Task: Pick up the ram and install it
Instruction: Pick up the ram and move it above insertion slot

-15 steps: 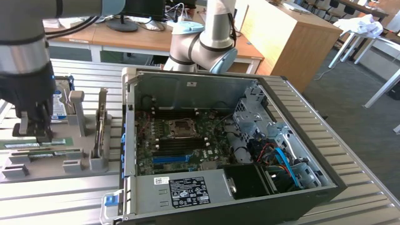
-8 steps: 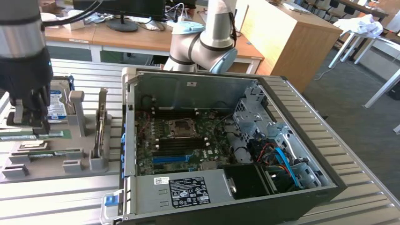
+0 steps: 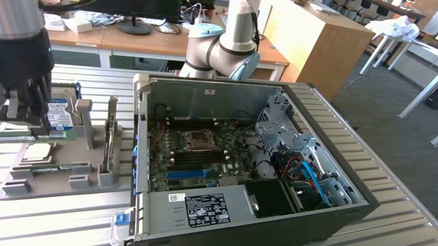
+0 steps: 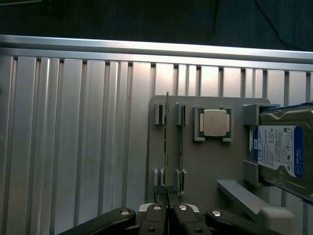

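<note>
Gripper (image 4: 167, 192) closed on middle of ram (image 4: 167, 142); long axis seen running straight away from jaws, at gripper's 12 o'clock; second stick (image 4: 181, 142) just beside.

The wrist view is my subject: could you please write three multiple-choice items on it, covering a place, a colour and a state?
1. The processor chip lies: A) between the ram and the hard drive; B) atop the hard drive; C) on bare table slats.
2. The hard drive's label is white and: A) red; B) blue; C) yellow.
3. The gripper is: A) wide open; B) shut on the chip; C) shut on the ram.
Answers: 1 A, the ram stands on one side, the drive on the other. 2 B, a blue band shows. 3 C, it is closed on the stick's middle.
</note>
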